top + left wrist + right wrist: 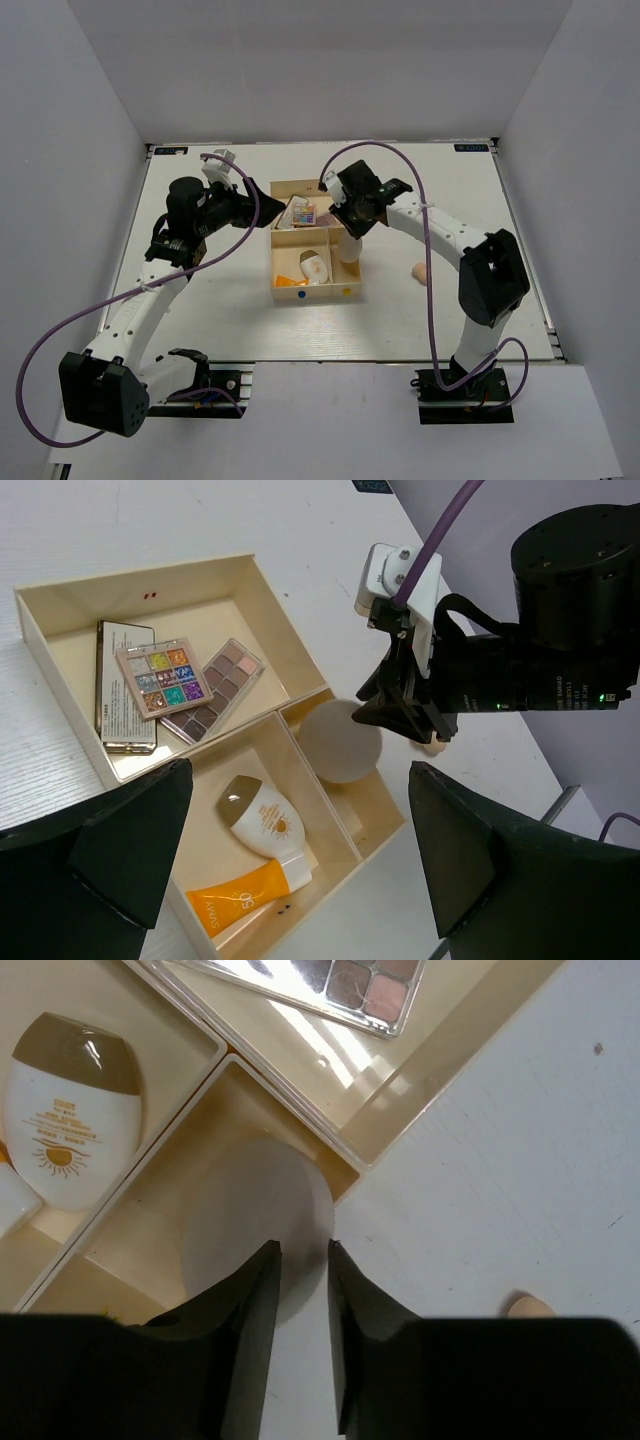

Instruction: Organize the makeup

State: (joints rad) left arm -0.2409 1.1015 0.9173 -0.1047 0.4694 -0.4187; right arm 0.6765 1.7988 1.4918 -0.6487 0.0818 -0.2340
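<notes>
One round puff (250, 1200) sits beneath right hand (303, 1248) (in tray (420, 1085)).

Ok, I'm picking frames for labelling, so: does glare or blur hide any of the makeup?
Left wrist: sharp and evenly lit, multicoloured palette readable. Right wrist: white glare washes part of the brownish palette; the round puff looks soft-edged. Top external: no glare, but the tray contents are too small to read.
</notes>
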